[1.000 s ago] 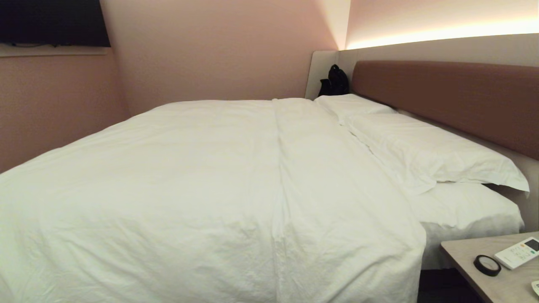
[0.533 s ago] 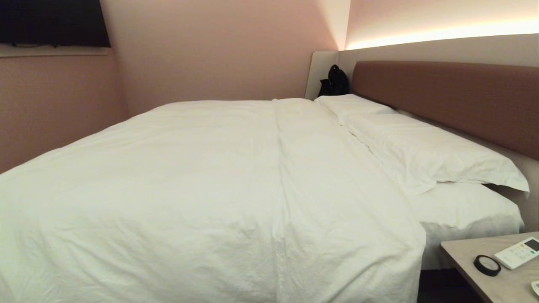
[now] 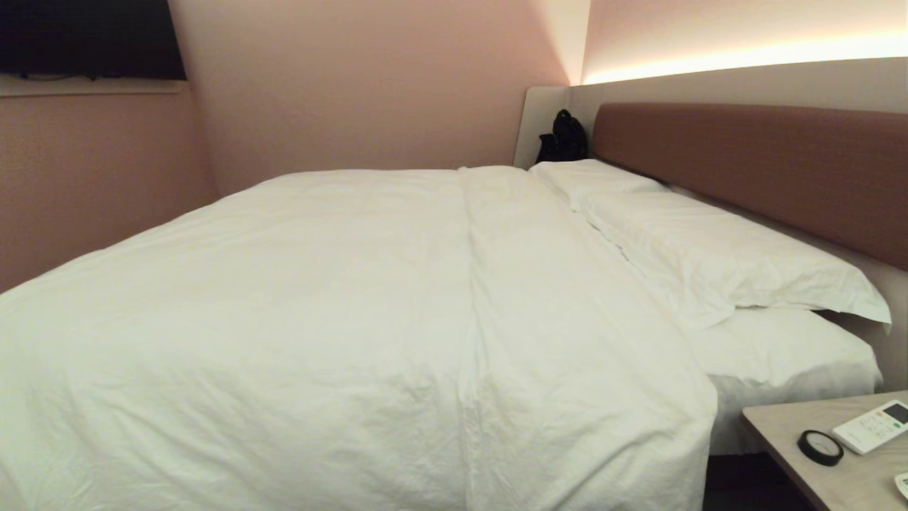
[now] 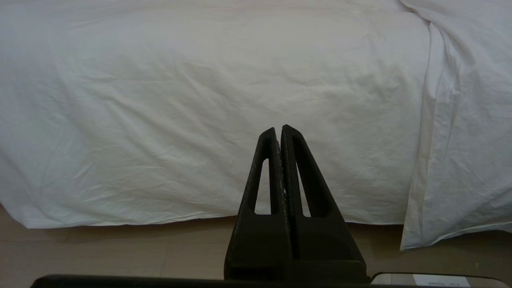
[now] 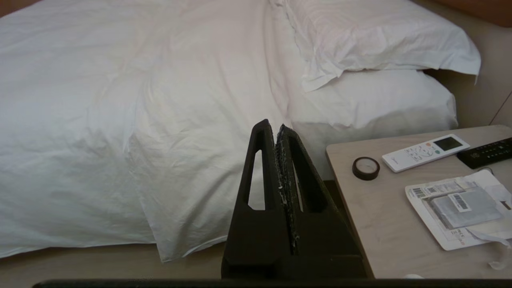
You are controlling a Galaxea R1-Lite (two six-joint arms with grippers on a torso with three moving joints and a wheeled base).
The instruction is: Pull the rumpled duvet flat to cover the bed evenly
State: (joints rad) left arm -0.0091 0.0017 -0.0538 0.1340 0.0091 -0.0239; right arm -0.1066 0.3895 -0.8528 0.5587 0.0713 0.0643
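**White duvet spread over the bed, both grippers closed and empty**

A thick, creased white cotton duvet [image 3: 340,319] lay spread across the wide bed with the brown padded headboard [image 3: 766,170], its edge hanging near the floor. Two flat white pillows [image 3: 716,255] sat at three o'clock. The black left gripper [image 4: 279,132] and black right gripper [image 5: 272,128] hung before the draped side, jaws together, holding nothing. A pale wooden bedside table [image 3: 816,482] stood at five o'clock.
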